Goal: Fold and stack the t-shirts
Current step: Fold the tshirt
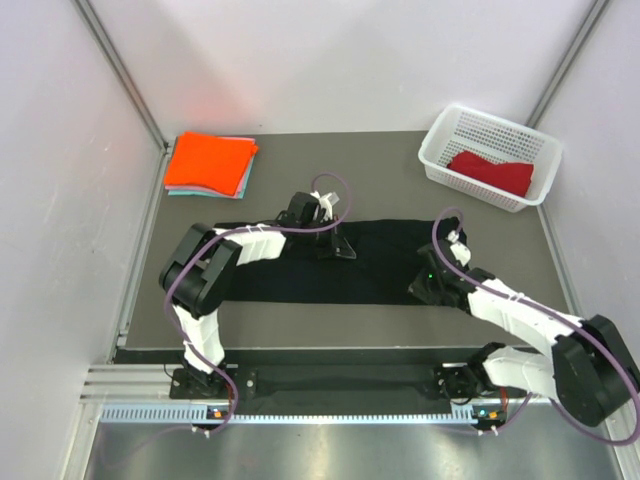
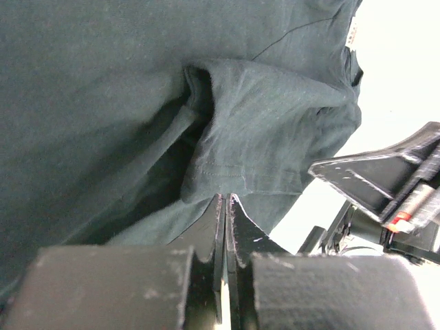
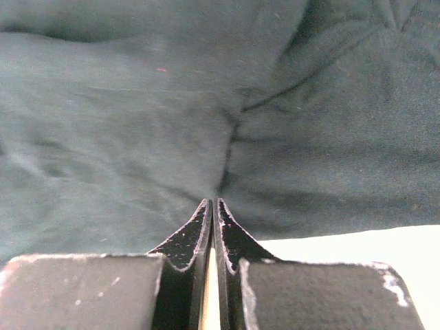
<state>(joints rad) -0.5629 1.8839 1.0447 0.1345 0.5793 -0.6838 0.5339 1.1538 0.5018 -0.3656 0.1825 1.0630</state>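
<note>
The black tee lies spread between both sets of fingers. The left gripper is closed, pinching its hem; the right gripper is closed on a puckered fold. Well beyond the right fingers, a basket holds the red tee. Beyond the left fingers, the orange tee lies on the teal tee.

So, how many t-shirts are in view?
4: a black shirt spread mid-table, an orange shirt folded on a teal shirt far left, a red shirt in the basket. Others may be hidden.
</note>
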